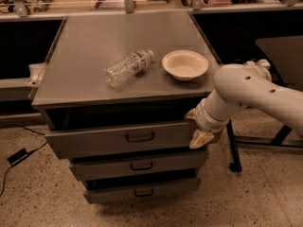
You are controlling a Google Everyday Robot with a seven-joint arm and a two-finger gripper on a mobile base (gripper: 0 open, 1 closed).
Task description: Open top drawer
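The top drawer [118, 140] is the widest gray front of three, with a small dark bar handle [140, 136] at its centre. It stands a little way out of the cabinet, with a dark gap showing above its front. My gripper [196, 129], cream-coloured at the end of the white arm [246, 86], is at the right end of the top drawer's front, just under the cabinet top's right corner. It is well to the right of the handle.
On the cabinet top [94, 46] lie a clear plastic bottle [128, 67] on its side and a cream bowl [184, 64]. Two smaller drawers [137, 165] sit below. A black stand leg [232, 150] is to the right, and a cable with an adapter [19, 156] lies on the floor to the left.
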